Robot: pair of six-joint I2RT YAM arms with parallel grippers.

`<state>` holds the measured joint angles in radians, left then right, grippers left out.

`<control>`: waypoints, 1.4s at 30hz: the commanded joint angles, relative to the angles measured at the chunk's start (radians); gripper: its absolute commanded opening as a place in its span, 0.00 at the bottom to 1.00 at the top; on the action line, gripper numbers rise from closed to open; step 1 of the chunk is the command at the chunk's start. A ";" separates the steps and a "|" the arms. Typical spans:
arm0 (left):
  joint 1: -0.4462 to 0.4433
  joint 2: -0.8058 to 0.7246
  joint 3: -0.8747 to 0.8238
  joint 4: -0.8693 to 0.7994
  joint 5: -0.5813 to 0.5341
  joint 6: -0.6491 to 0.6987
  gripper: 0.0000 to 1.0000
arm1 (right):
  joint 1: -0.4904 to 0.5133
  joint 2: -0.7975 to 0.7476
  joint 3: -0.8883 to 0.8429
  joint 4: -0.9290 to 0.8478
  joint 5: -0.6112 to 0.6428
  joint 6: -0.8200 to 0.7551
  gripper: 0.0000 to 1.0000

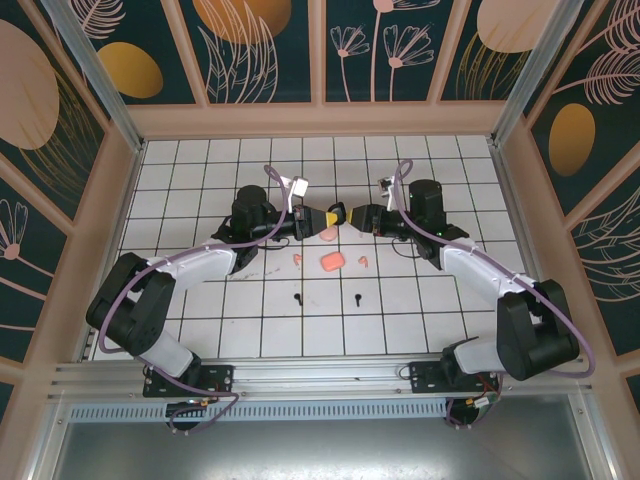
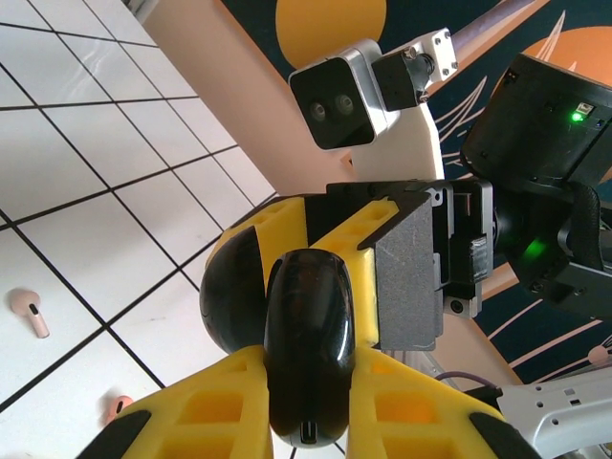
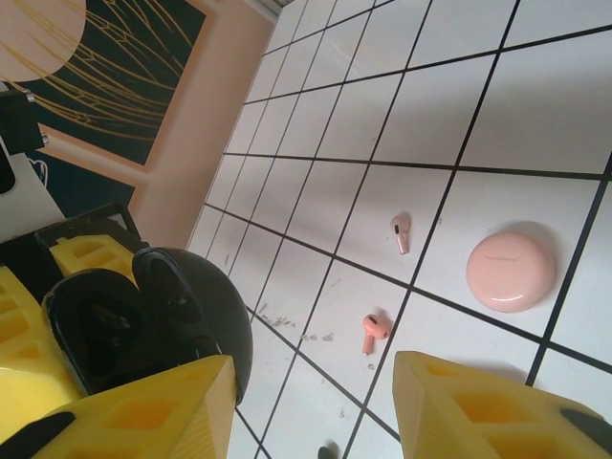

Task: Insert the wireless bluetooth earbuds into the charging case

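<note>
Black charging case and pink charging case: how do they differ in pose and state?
The black case is held above the table by the left gripper; the pink case lies on it. The black case has its lid open; the pink case is closed. Both are rounded shells.

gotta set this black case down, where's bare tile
Bare: tiles along the back wall, and the near row between the arm bases. Crowded: mid-table, pink case, pink earbuds, black earbuds, near the held black case.
</note>
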<state>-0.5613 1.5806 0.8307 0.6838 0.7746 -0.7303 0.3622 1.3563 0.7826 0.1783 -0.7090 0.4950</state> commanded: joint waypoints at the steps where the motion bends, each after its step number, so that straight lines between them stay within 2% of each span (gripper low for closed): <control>1: -0.005 -0.028 0.001 0.066 0.030 -0.010 0.00 | -0.008 -0.040 -0.022 0.045 -0.050 0.008 0.47; 9: -0.005 -0.019 -0.003 0.101 0.057 -0.031 0.00 | -0.017 -0.083 -0.025 0.054 -0.121 0.012 0.44; 35: -0.025 -0.004 -0.002 0.117 0.065 -0.040 0.00 | -0.019 -0.025 0.031 0.055 -0.118 0.019 0.34; 42: -0.030 -0.004 -0.001 0.117 0.058 -0.041 0.00 | -0.017 -0.010 0.038 0.058 -0.122 0.020 0.25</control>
<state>-0.5785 1.5810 0.8303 0.7574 0.8036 -0.7643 0.3492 1.3312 0.7883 0.2047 -0.8227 0.5110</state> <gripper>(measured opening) 0.177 0.262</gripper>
